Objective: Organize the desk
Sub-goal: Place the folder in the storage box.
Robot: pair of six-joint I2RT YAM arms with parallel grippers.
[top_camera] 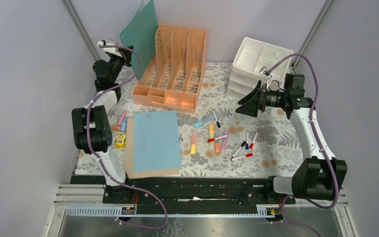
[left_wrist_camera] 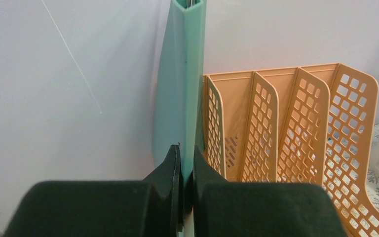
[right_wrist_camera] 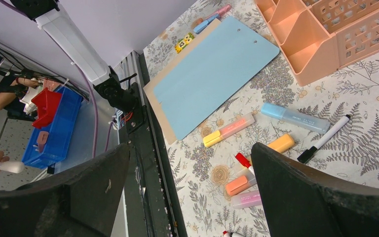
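Left end effector (left_wrist_camera: 186, 162) grips green folder (top_camera: 140, 29) above desk (top_camera: 276, 143) far-left corner.

On desk (top_camera: 276, 143): file rack (top_camera: 172, 74) rear, drawer unit (top_camera: 259, 64) to right; flat folder (top_camera: 155, 140) before rack, markers (top_camera: 211, 131) right of it

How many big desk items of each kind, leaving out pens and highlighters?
Folders: 2, green folder, blue folder
Board: 1, brown board
Rack: 1
Drawer unit: 1
Total: 5
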